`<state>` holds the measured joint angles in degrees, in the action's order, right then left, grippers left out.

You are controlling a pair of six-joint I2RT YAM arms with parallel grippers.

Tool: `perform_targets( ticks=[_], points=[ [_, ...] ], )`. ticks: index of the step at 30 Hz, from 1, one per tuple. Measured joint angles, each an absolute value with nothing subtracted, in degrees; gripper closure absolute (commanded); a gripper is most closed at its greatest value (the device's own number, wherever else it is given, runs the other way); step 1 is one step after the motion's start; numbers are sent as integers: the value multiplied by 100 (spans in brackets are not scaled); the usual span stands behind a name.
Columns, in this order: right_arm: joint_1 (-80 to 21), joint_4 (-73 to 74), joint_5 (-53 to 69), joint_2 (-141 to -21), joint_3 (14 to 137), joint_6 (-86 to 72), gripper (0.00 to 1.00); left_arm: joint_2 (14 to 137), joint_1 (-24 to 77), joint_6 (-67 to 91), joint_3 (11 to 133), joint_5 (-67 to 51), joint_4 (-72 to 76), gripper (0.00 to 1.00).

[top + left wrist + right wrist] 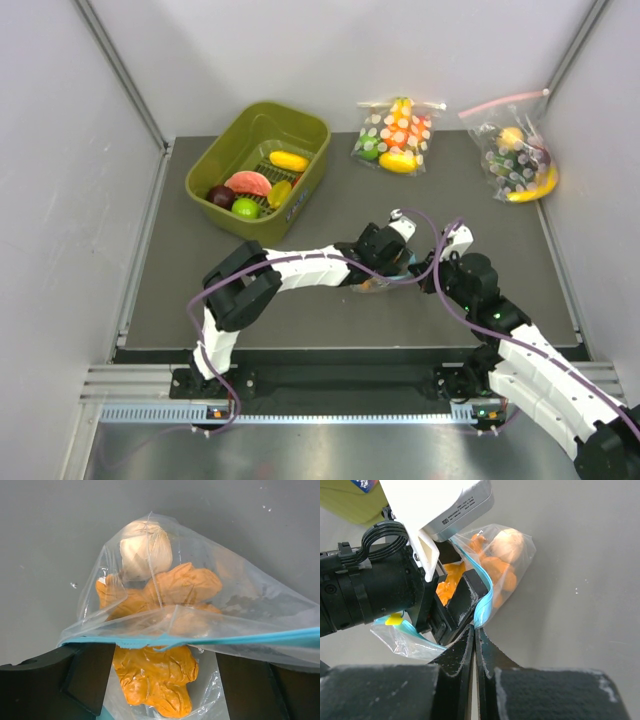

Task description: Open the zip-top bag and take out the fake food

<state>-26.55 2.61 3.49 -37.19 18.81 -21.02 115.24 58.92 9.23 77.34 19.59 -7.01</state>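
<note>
The zip-top bag (pixel 376 284) lies mid-table between my two grippers. In the left wrist view it (pixel 240 600) is clear, and its light-blue zip strip (pixel 280 636) runs across the frame with the mouth parted. Inside are orange fake food pieces (pixel 170 587) and a pale round piece (pixel 145 550); no green fruit shows. My left gripper (pixel 167 652) is open inside the mouth, its fingers either side of an orange piece (pixel 155 680). My right gripper (pixel 475 627) is shut on the zip strip's edge (pixel 484 602), beside the left gripper's finger (pixel 462 602).
An olive bin (pixel 312 128) holding toy fruit stands at the back left. Two white-dotted bags with pink strips lie at the back, one at the middle (pixel 395 135) and one at the right (pixel 515 160). Grey walls close in both sides.
</note>
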Motion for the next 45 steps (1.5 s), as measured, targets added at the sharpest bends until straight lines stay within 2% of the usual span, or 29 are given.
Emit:
perform_targets(
  ticks=[12, 13, 14, 17, 18, 19, 24, 28, 31, 32, 34, 35, 37, 38, 42, 45],
  points=[
    [-2659, 325, 307, -3699, 1881, -2102, 100, 11686, 5905, 895, 7878, 2062, -825, 27],
    [-2659, 338, 292, -3677, 1881, -2102, 100, 11690, 5905, 897, 7889, 2060, -832, 32],
    [-2659, 346, 290, -3664, 1881, -2099, 100, 11692, 5905, 904, 7896, 2060, -840, 43],
    [-2657, 368, 270, -3625, 1881, -2097, 100, 11705, 5887, 886, 7922, 2073, -875, 63],
    [-2659, 368, 268, -3618, 1881, -2095, 100, 11716, 5878, 895, 7924, 2067, -873, 77],
    [-2659, 375, 268, -3612, 1881, -2095, 100, 11725, 5874, 913, 7942, 2062, -871, 81],
    [-2659, 362, 270, -3621, 1881, -2071, 100, 11736, 5859, 871, 7972, 2014, -825, 95],
    [-2659, 296, 270, -3697, 1881, -2062, 100, 11699, 5848, 862, 7953, 1887, -784, 98],
    [-2659, 292, 270, -3741, 1881, -2060, 100, 11640, 5830, 862, 7894, 1743, -775, 92],
    [-2659, 287, 268, -3750, 1881, -2060, 100, 11616, 5826, 860, 7872, 1702, -777, 73],
    [-2659, 281, 268, -3771, 1881, -2058, 100, 11555, 5822, 825, 7808, 1577, -784, 55],
    [-2659, 276, 266, -3782, 1881, -2058, 100, 11531, 5824, 840, 7773, 1546, -781, 38],
    [-2659, 268, 268, -3817, 1881, -2058, 100, 11491, 5824, 799, 7712, 1485, -821, 29],
    [-2659, 268, 268, -3833, 1881, -2058, 100, 11491, 5828, 808, 7712, 1481, -847, 20],
    [-2659, 281, 272, -3854, 1881, -2060, 100, 11491, 5830, 775, 7712, 1431, -954, 10],
    [-2659, 287, 281, -3868, 1881, -2060, 100, 11491, 5833, 775, 7712, 1415, -1035, 10]
  ],
)
